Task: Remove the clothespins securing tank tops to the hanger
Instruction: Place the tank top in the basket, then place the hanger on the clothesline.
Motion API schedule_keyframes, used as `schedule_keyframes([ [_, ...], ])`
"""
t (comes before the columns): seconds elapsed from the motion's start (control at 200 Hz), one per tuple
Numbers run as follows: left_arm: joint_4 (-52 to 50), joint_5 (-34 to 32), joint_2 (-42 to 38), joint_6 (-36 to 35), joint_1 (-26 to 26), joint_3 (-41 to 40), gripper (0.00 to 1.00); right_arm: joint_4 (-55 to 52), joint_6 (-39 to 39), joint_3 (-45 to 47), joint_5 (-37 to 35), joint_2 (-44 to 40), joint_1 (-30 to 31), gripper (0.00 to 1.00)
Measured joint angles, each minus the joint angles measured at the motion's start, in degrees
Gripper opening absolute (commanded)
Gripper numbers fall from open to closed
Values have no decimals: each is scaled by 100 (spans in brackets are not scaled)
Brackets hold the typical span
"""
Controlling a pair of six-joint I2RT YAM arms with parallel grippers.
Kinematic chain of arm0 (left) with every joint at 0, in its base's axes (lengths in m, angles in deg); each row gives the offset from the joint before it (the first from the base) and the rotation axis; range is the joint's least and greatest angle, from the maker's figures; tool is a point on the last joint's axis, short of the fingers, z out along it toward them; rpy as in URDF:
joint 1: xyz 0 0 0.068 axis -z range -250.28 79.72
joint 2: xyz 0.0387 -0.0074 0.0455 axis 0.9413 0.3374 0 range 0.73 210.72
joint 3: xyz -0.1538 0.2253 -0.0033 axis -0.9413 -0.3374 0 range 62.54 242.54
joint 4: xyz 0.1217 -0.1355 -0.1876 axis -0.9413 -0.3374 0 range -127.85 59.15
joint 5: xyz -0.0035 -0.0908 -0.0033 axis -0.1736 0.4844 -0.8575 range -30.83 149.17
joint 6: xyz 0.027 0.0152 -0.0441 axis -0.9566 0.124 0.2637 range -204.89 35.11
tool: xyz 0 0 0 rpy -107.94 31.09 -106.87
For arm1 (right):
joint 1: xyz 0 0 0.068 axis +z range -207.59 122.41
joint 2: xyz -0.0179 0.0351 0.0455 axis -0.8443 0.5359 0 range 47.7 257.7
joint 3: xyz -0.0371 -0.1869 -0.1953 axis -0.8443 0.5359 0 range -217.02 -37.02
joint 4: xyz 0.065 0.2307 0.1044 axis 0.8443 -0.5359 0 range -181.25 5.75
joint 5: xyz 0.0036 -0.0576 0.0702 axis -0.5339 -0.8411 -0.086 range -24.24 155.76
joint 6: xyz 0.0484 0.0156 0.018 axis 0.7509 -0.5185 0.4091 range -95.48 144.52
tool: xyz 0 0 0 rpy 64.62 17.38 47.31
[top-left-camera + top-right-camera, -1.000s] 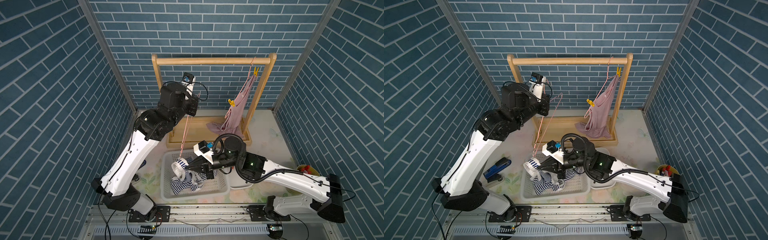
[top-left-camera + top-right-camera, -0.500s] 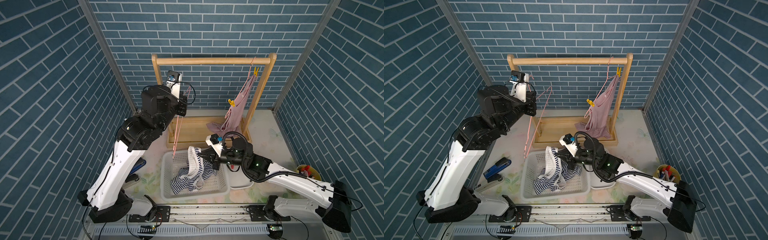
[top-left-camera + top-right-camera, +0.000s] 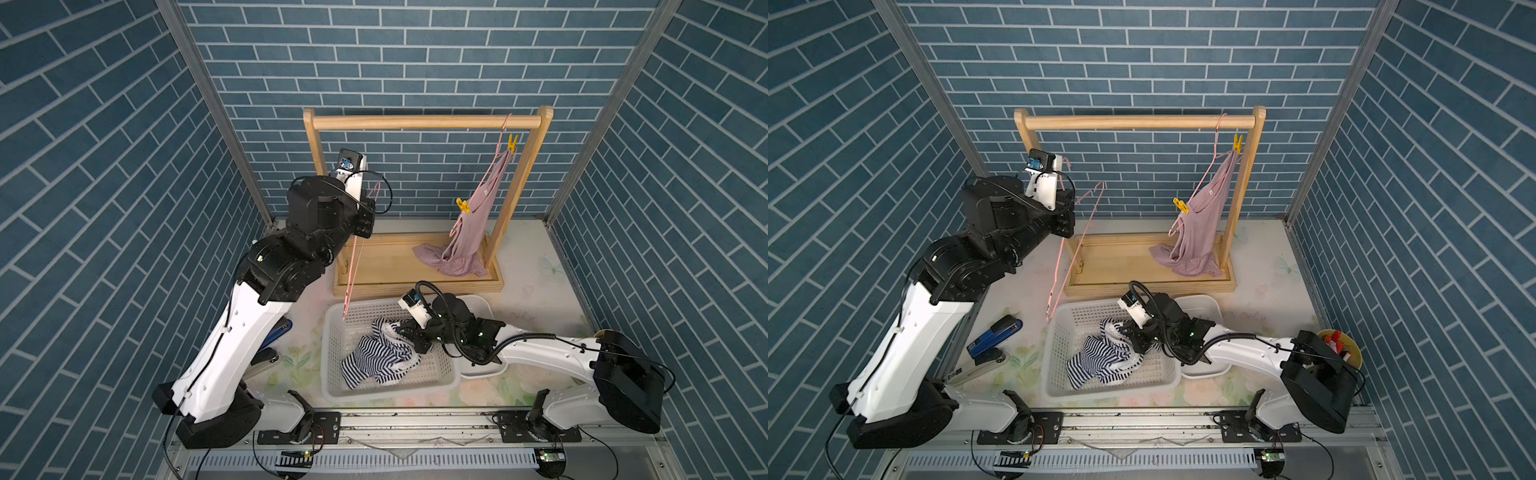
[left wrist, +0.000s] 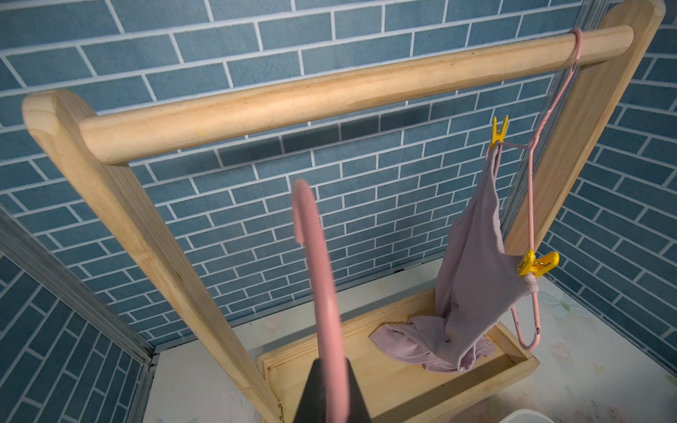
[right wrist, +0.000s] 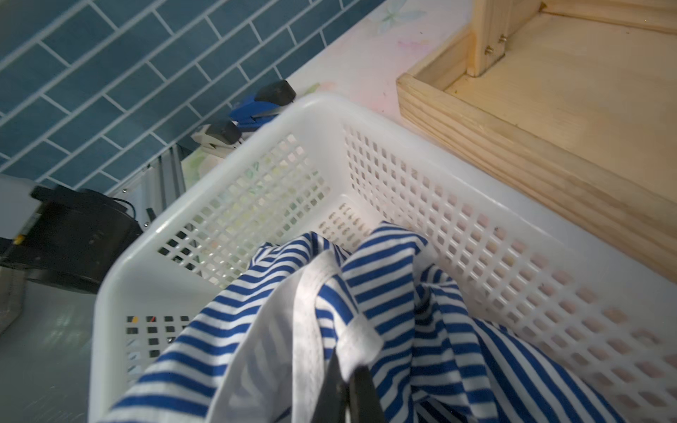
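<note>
One striped top (image 3: 374,361) lies in the white basket (image 3: 390,391), the right pincer (image 5: 346,381) clamped on it. The left pincer (image 4: 329,370) clamps a pink hanger (image 4: 318,256). Two yellow clothespins (image 4: 498,133) (image 4: 536,263) hold one pink top (image 4: 472,256).

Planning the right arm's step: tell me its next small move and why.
Probably open the right gripper and let go: it is shut on white trim of the striped tank top, and most of that top already lies inside the white basket.
</note>
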Motion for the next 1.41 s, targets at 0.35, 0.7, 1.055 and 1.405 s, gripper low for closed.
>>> schedule_keyframes([
  [0.35, 90, 151, -129, 153, -39, -323, 0, -520, -33, 17, -953, -529, -22, 58],
  [0.7, 492, 98, -114, 426, -79, -645, 0, -935, -238, -424, -1073, -1954, 433, 58],
  [1.055, 896, 105, 28, 527, -87, -645, 0, -1084, -260, -1921, -999, -1864, 494, 58],
  [1.405, 1401, -9, -15, 688, -87, -920, 0, -909, 463, -2771, -466, -839, 487, 54],
])
